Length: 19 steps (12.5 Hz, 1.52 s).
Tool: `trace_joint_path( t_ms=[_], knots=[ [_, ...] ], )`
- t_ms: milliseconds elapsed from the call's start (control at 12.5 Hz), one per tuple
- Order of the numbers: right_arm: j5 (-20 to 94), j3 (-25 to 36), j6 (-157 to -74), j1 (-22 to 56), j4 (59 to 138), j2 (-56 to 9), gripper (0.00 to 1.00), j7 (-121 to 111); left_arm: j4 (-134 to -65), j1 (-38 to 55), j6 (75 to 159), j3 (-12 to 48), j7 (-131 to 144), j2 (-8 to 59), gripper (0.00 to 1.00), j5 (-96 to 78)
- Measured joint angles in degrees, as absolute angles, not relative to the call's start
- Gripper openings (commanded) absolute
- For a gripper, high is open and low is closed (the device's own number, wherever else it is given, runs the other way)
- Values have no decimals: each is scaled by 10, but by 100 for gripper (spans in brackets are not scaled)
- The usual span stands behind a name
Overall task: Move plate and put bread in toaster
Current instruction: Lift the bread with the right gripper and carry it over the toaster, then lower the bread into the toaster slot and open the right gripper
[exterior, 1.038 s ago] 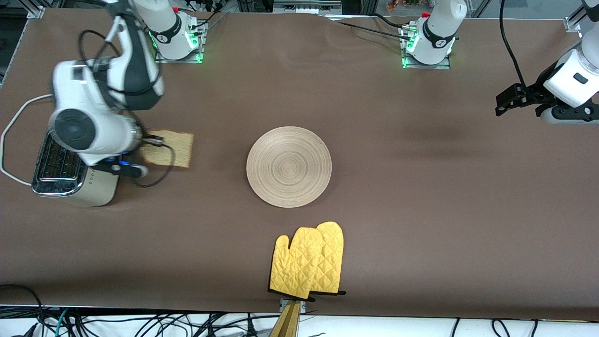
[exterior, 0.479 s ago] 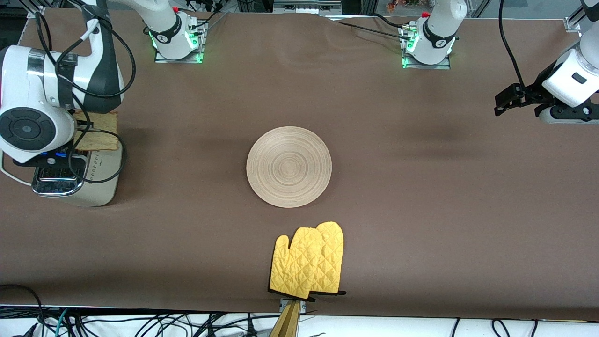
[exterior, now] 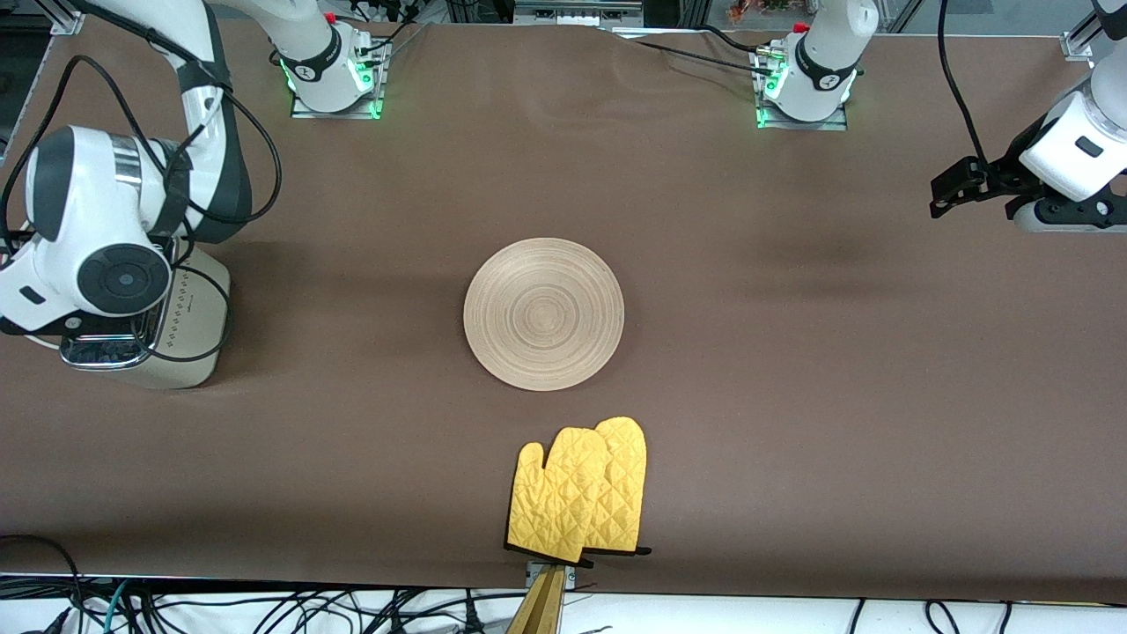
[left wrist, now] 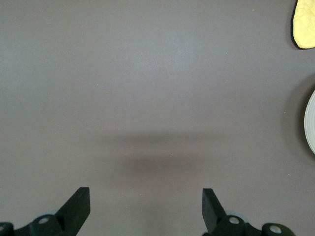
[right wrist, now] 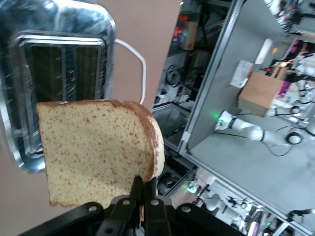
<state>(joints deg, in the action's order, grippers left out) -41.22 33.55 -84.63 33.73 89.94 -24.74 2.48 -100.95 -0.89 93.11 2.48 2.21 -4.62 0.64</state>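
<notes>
My right gripper is shut on the edge of the bread, a light brown speckled slice with a darker crust. It holds the slice up in the air over the toaster's chrome top and its two open slots. In the front view the right arm's wrist covers the bread and most of the cream-white toaster. The pale wooden plate lies bare at the middle of the table; its rim shows in the left wrist view. My left gripper waits open and empty over the left arm's end of the table.
A pair of yellow oven mitts lies near the table's front edge, nearer to the front camera than the plate; one tip shows in the left wrist view. The toaster's white cord loops off beside it. A brown cloth covers the table.
My right arm has carried the bread from beside the toaster to over its top; the slice is now hidden under the wrist in the front view. The left arm has not moved.
</notes>
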Motion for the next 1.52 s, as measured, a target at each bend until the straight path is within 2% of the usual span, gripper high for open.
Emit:
trace_joint_path(
  t_ms=[319, 1517],
  knots=[
    [-416, 336, -878, 314, 899, -277, 0, 27, -1009, -9, 931, 25, 22, -46, 100, 6],
    [-408, 333, -912, 317, 896, -287, 0, 42, -1003, -9, 931, 25, 22, -46, 100, 6]
  ],
)
